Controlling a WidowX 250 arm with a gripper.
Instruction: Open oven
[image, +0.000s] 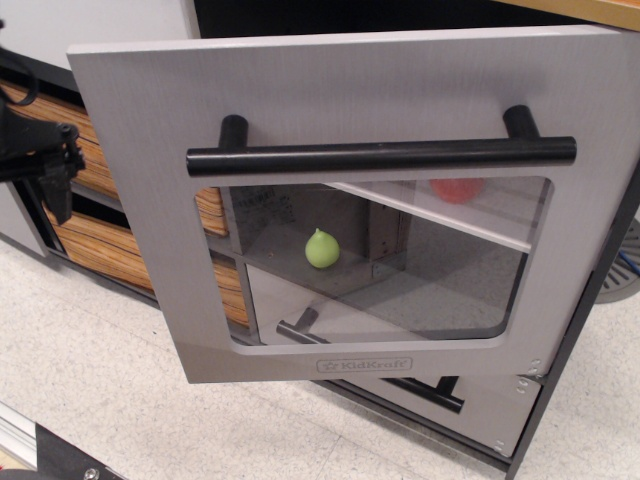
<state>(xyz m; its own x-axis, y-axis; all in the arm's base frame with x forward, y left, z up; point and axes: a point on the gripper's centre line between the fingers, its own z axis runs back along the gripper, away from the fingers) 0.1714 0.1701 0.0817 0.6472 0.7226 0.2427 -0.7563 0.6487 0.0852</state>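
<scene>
The grey toy oven's large door (350, 90) stands tilted open towards the camera, hinged at its right edge. Its long black bar handle (380, 156) runs across above the clear rounded window (400, 270). The embossed KidKraft mark (364, 365) sits below the window. Through the window I see a green pear (321, 249), a red fruit (456, 189) and a shelf inside. My black gripper (50, 170) is at the far left edge, apart from the door and holding nothing I can see. Its jaws are partly cut off by the frame.
Orange wood-grain drawers (90, 245) sit to the left, behind the gripper. A smaller grey drawer with a black bar handle (485, 405) lies under the oven door. Speckled white floor (120, 380) spreads below. A black cabinet edge (590, 300) runs down the right side.
</scene>
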